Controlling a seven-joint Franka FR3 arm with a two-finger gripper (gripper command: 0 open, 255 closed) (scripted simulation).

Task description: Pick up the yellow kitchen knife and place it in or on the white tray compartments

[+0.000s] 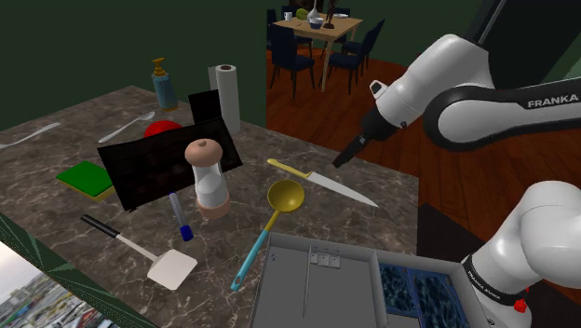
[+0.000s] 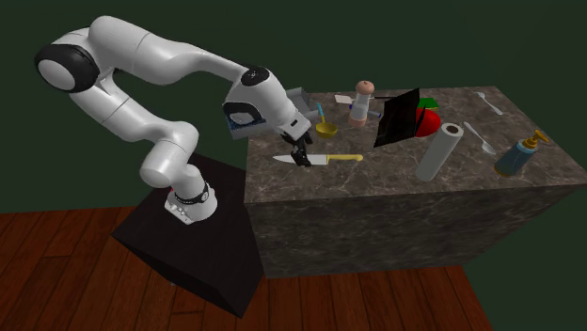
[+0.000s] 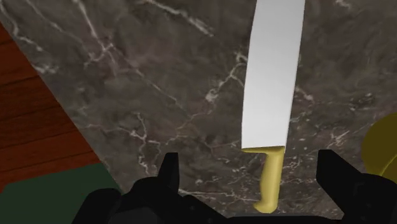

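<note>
Grey tray [image 1: 317, 284] sits at the marble counter [image 1: 84, 130] edge by the stand: one large compartment plus two smaller ones with dark blue mottling, contents cannot tell. FRANKA is readable on the arm [image 1: 549, 102]. One yellow-handled kitchen knife [image 1: 324, 183] lies flat on the counter near its edge, just beside one yellow ladle [image 1: 284, 198] and outside the tray. Gripper [image 3: 251, 175] hangs over the blade near the handle with its jaws apart either side, not touching. One pepper mill [image 1: 207, 177], one spatula [image 1: 140, 247]
</note>
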